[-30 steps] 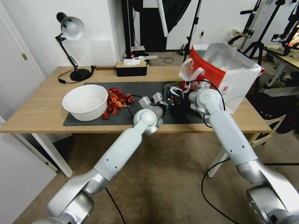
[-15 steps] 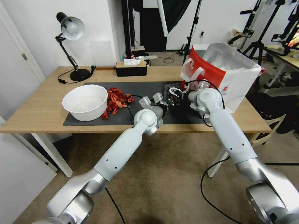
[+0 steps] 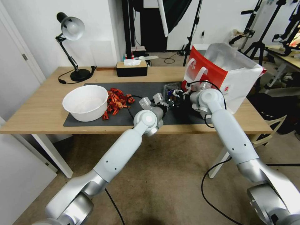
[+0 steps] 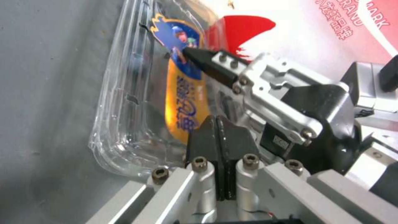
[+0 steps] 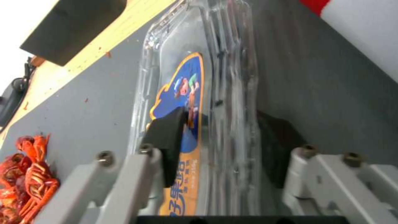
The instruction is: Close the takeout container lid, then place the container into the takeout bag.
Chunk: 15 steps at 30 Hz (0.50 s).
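The clear takeout container point(image 3: 171, 87) lies on the dark mat just left of the red and white takeout bag point(image 3: 231, 75). Its lid point(image 5: 186, 62), with a blue and orange label, is folded down onto the other half. My right gripper point(image 3: 175, 93) is closing on the container, one pad point(image 5: 166, 137) by the labelled lid and the other by the opposite face. My left gripper point(image 3: 163, 100) is shut with nothing held, and its joined pads point(image 4: 218, 133) sit at the container's point(image 4: 128, 102) near end. The right gripper's finger point(image 4: 199, 57) is over the label.
A big white bowl point(image 3: 86, 103) and a pile of red crayfish point(image 3: 117, 100) sit on the left of the mat point(image 3: 140, 89). A desk lamp point(image 3: 73, 47) and a tissue box point(image 3: 131, 68) stand at the back. The bag's white handles point(image 3: 195, 73) hang toward the container.
My right gripper and the container have shifted slightly toward the bag. The bag's white handles have swung closer to its side. The left arm has barely moved.
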Tool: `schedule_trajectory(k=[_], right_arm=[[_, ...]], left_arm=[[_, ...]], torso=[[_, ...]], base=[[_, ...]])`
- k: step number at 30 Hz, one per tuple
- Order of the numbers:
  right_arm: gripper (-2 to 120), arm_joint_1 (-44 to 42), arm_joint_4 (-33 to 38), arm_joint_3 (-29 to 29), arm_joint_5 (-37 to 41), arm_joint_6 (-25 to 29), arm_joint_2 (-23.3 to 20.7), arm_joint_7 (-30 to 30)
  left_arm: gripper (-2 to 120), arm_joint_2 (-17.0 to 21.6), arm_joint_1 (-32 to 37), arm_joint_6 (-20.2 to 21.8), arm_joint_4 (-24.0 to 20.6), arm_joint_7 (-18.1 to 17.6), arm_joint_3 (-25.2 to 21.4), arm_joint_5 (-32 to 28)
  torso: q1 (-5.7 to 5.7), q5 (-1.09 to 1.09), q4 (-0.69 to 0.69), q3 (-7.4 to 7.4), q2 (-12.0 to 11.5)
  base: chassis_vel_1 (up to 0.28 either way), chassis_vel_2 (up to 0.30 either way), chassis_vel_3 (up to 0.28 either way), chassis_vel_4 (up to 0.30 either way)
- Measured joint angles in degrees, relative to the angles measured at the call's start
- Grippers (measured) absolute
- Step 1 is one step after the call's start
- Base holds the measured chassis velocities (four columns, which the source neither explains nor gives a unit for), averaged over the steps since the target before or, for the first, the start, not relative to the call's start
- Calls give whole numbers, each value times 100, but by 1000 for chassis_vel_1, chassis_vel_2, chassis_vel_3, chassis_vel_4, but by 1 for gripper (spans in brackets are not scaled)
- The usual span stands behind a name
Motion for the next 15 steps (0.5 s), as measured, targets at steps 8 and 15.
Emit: schedule_trajectory(k=[8,15], right_arm=[[5,-49,-6,50,6,0,-12,31],[0,-57,-2,76,10,7,-12,50]], left_arm=[[0,23,6,-1,-13,0,0,1],[0,60,12,-1,-32,0,-10,1]], torso=[[0,0,0,0,1],[0,0,0,0,1]], base=[[0,0,0,0],[0,0,0,0]])
